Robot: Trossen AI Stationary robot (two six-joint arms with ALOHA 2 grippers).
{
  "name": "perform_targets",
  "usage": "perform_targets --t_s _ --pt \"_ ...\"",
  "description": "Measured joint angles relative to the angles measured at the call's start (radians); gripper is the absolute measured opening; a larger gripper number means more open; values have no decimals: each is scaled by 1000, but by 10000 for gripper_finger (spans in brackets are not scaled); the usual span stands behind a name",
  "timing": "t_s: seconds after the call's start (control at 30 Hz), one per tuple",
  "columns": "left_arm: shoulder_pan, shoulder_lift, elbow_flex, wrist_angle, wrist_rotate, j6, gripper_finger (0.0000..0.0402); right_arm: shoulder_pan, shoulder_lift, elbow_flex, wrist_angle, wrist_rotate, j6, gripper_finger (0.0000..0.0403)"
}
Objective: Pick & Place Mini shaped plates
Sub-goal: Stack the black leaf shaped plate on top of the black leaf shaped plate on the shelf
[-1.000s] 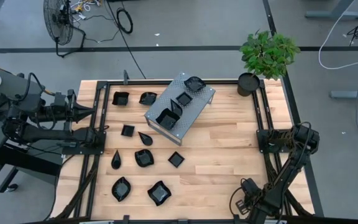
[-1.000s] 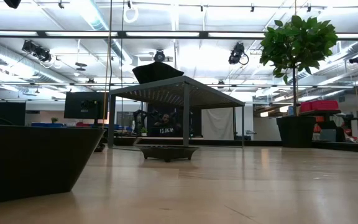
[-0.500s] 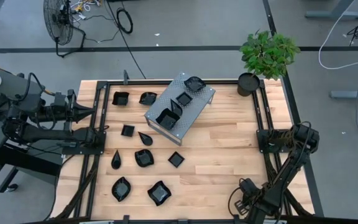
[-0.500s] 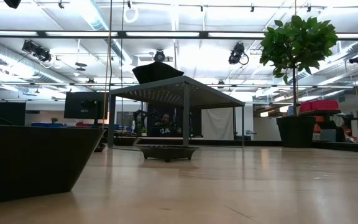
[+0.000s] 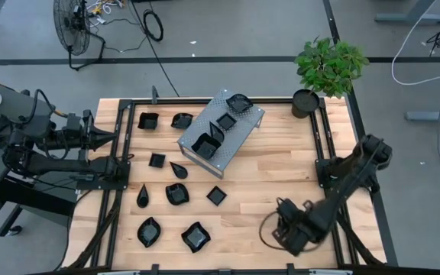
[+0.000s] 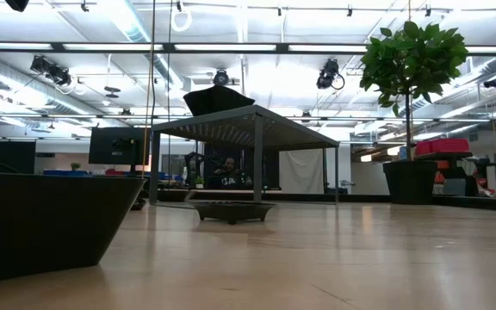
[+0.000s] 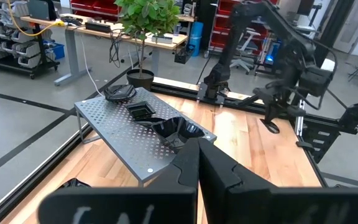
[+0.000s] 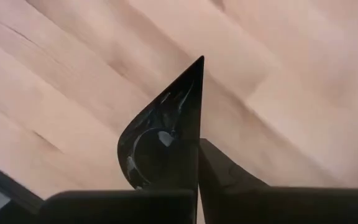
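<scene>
Nine mini shaped plates (image 5: 177,193) lie on the worktop (image 5: 273,176) in the left half of the high view, in loose rows from the upper left down to the lower left. All are glossy black and lie apart from one another. They include square, teardrop and wavy-rimmed shapes.

Four more plates sit on top of the grey perforated box (image 5: 239,134), which stands at an angle in the upper centre of the high view:
- one at the upper right corner of the box (image 5: 239,101);
- two near the middle (image 5: 226,121);
- one at the lower left end (image 5: 206,143).

The right gripper (image 5: 283,233) is over bare wood in the lower right of the high view, well apart from the rows of plates. Its jaws are closed on the edge of a teardrop plate (image 8: 163,140). In the right wrist view this plate stands in front of the fingers with its point directed away from them, and wood grain is visible behind it.

The left gripper (image 5: 107,139) waits at the left edge of the worktop, in the middle left of the high view. Its jaws are pressed together and hold nothing, as the left wrist view shows.

A round black plant pot (image 5: 305,101) with a green plant stands at the upper right corner of the worktop.

In the low view, one plate fills the lower left (image 6: 41,220) and a shallow one sits at centre (image 6: 231,210), in front of the box.
</scene>
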Motion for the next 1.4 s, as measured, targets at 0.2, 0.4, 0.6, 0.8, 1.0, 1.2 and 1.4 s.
perform_targets --t_s 0.2,0.4,0.6,0.8,1.0,1.2,1.4 --pt "0 0 0 0 0 0 5 -150 -47 53 -16 28 -276 0" --pt "0 0 0 0 0 1 5 -326 -96 125 -18 63 -567 0" --pt "0 0 0 0 0 0 5 -557 -130 196 -14 64 -926 0" --pt "0 0 0 0 0 0 5 -793 -134 256 14 43 -1284 0" --pt "0 0 0 0 0 0 5 -998 -134 287 111 -62 -1552 0" --pt "0 0 0 0 0 0 5 -1138 -134 287 248 -227 -1714 0" --pt "0 0 0 0 0 0 5 -1214 -130 287 364 -296 -1701 0"
